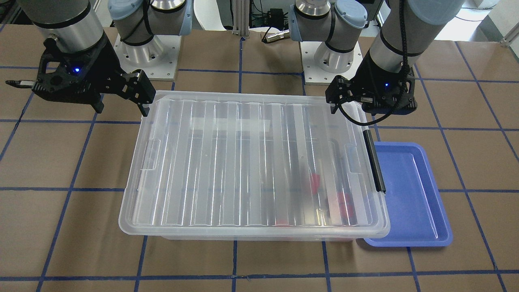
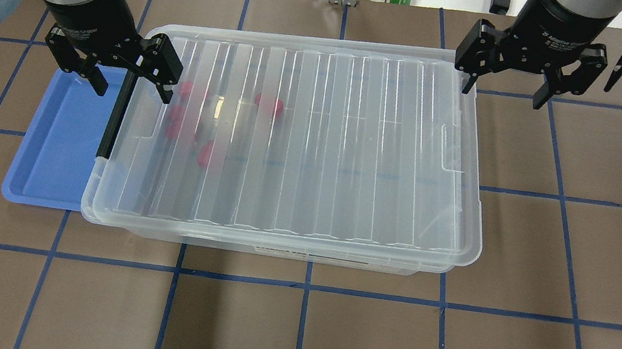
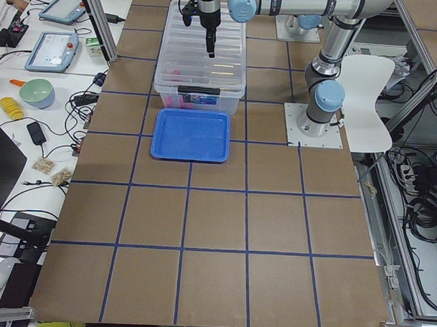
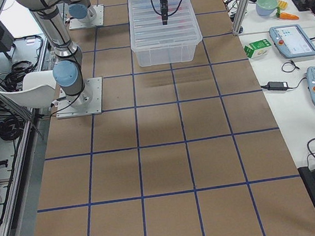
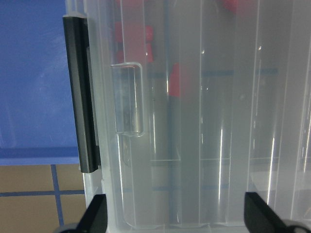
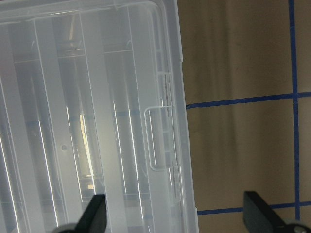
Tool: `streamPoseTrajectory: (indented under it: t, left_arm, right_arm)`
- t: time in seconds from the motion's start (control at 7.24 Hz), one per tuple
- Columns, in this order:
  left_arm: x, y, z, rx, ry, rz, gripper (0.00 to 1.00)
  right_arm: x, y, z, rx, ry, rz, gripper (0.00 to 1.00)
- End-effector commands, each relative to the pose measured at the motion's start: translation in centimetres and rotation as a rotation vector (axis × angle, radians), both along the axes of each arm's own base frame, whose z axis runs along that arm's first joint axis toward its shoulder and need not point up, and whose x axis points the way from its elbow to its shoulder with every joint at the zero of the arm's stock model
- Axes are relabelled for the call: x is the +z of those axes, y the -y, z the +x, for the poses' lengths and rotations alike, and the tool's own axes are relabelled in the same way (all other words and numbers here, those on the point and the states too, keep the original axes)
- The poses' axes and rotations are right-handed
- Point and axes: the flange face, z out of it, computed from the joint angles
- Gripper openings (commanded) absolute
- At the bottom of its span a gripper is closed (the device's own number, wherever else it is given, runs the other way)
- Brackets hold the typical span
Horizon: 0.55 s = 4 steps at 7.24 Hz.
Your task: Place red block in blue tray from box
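Box [image 2: 304, 136] lidded, left hand [image 2: 133, 85] over latch [image 2: 114, 118] end — wide open, empty, right hand [image 2: 503, 93] likewise, opposite end.

The left arm [image 1: 385, 42] and the right arm [image 1: 69, 24] are silver metal tubes with pale blue round caps [image 1: 348, 14] at the joints. The left gripper [image 2: 134, 86] and the right gripper [image 2: 503, 94] are black, each with a small blue light [image 1: 76, 69]. A black braided cable [image 1: 402, 28] runs along the left arm.
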Motion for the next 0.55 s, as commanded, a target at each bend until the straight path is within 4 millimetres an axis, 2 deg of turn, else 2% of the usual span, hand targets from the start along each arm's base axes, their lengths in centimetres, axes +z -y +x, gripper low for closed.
streamPoseTrajectory:
  t: [0.0, 0.28, 0.41]
  left_arm:
    - [0.05, 0.1, 0.01, 0.003, 0.002, -0.008, 1.0]
    - [0.04, 0.09, 0.01, 0.003, 0.002, -0.006, 1.0]
    - [-0.03, 0.07, 0.01, 0.004, 0.002, -0.005, 1.0]
  right_arm:
    - [-0.03, 0.05, 0.0, 0.0, 0.0, 0.001, 1.0]
    - [-0.3, -0.04, 0.01, 0.006, 0.001, 0.003, 1.0]
    - [-0.35, 0.34, -0.6, 0.028, 0.001, -0.006, 1.0]
